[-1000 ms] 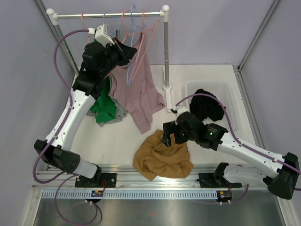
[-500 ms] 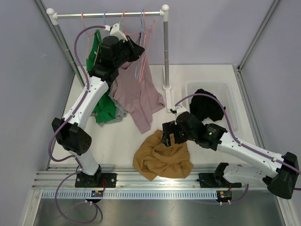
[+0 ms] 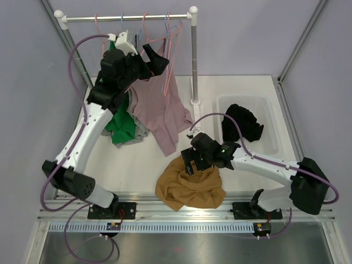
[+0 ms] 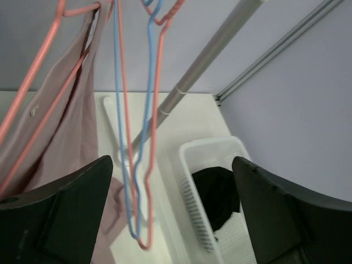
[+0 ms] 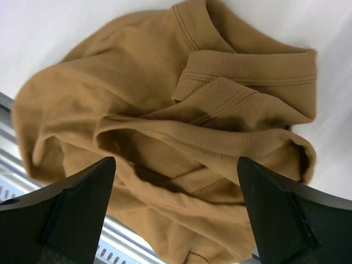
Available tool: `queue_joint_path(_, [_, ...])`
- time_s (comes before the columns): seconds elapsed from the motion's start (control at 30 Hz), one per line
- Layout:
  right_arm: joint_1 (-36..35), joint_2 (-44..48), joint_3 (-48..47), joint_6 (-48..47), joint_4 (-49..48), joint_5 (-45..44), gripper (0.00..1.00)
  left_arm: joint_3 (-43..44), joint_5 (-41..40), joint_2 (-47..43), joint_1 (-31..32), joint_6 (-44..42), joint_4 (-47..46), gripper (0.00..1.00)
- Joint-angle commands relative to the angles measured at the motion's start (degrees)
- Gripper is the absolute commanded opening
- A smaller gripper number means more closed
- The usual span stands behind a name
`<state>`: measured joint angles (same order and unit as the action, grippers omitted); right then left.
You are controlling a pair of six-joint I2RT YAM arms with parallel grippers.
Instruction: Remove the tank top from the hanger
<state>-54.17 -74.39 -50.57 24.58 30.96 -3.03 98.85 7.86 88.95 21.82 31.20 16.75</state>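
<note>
Up at the rail (image 3: 110,18), the left gripper (image 3: 158,59) is wide open by the pink tank top (image 3: 159,110). The right gripper (image 3: 188,163), wide too, hangs over the white table (image 3: 137,165); the walls (image 3: 247,33) are purple.

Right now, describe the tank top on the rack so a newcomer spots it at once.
Find the clothes rail across the back of the table. The tank top hangs below it, draping down onto the table. It is dusty pink; the garment left of it is green, the hangers right of it bare.
</note>
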Motion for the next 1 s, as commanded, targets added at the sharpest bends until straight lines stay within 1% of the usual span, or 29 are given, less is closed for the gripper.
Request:
queue_joint_path(0.0, [-1.46,-4.53,-1.90,-0.67,-4.23,1.01,0.99,-1.63,1.72,-11.66,-0.03,-2.11,-1.11,0.99])
queue_joint_path(0.1, [-3.21,-8.74,-3.04,-0.50,-4.94,-0.57,0.99,-4.35,1.64,-16.51,-0.03,-4.21,2.66,0.99])
queue_joint_path(0.13, [-4.79,-9.97,-3.40,-0.58,-4.94,-1.27,1.00,-5.41,1.46,-20.09,-0.03,-5.00,4.67,0.99])
queue_joint_path(0.2, [-6.38,-14.63,-4.45,-0.06,-4.51,-2.77,0.99,-9.00,0.68,-23.71,-0.03,-5.88,7.49,0.99])
queue_joint_path(0.23, [-7.86,-16.21,-4.54,0.64,-4.77,-2.86,1.00,-10.15,0.32,-27.91,-0.03,-6.93,8.55,0.99])
queue_joint_path(0.27, [-8.66,-19.53,-4.72,1.17,-5.03,-4.51,0.99,-11.65,-0.03,-29.95,-0.03,-7.20,9.52,0.99])
queue_joint_path(0.33, [-10.76,-23.41,-5.94,2.49,-4.24,-6.46,1.00,-15.85,-2.14,-36.43,-0.03,-8.17,12.42,0.99])
queue_joint_path(0.37, [-11.39,-27.09,-6.47,2.93,-3.20,-8.90,1.00,-17.01,-3.97,-38.74,-0.03,-8.52,13.38,0.99])
queue_joint_path(0.4, [-12.00,-28.60,-7.35,3.37,-2.66,-9.88,0.96,-17.98,-5.21,-40.59,-0.03,-8.79,15.83,0.99])
queue_joint_path(0.43, [-12.36,-29.92,-7.70,3.81,-2.31,-10.24,0.85,-18.95,-6.35,-42.35,-0.03,-9.57,17.07,0.99])
queue_joint_path(0.47, [-12.88,-31.07,-7.97,4.42,-1.87,-11.90,0.63,-20.26,-9.23,-45.93,-0.03,-10.01,18.56,0.99])
queue_joint_path(0.5, [-13.06,-31.08,-7.97,5.12,-1.96,-12.78,0.28,-21.06,-10.39,-47.36,-0.03,-10.54,21.10,0.99])
queue_joint_path(0.53, [-13.06,-30.38,-7.71,5.30,-2.57,-13.05,0.12,-21.67,-11.62,-49.20,-0.03,-11.33,22.43,0.99])
queue_joint_path(0.57, [-13.06,-28.55,-7.62,5.39,-3.01,-13.84,0.00,-23.16,-13.73,-52.09,-0.03,-11.69,23.58,0.99])
queue_joint_path(0.63, [-13.06,-25.91,-8.14,5.48,-2.75,-15.07,0.00,-25.01,-14.62,-55.44,-0.03,-13.44,25.34,0.99])
queue_joint_path(0.73, [-13.06,-17.84,-10.69,5.39,1.28,-19.90,0.00,-31.41,-17.87,-62.21,-0.03,-15.81,25.00,0.99])
queue_joint_path(0.77, [-12.98,-16.24,-11.48,5.22,4.17,-23.57,0.00,-33.35,-20.31,-64.06,-0.03,-16.43,24.56,0.99])
queue_joint_path(0.83, [-12.28,-12.99,-14.55,5.13,7.43,-27.63,0.00,-38.89,-23.22,-68.80,-0.03,-17.14,23.86,0.99])
queue_joint_path(0.87, [-11.49,-10.01,-15.69,4.87,10.58,-30.34,0.00,-40.99,-25.59,-70.65,-0.03,-17.23,23.24,0.99])
queue_joint_path(0.9, [-10.70,-8.51,-18.14,4.69,11.83,-31.59,0.00,-45.71,-27.09,-72.14,-0.03,-17.14,21.58,0.99])
queue_joint_path(0.93, [-8.60,-7.10,-19.38,3.73,13.06,-32.30,0.00,-47.59,-28.06,-75.47,-0.03,-16.88,20.78,0.99])
queue_joint_path(0.97, [-7.36,-4.30,-20.70,3.20,14.99,-33.35,0.00,-49.78,-29.38,-76.80,-0.03,-16.61,20.25,0.99])
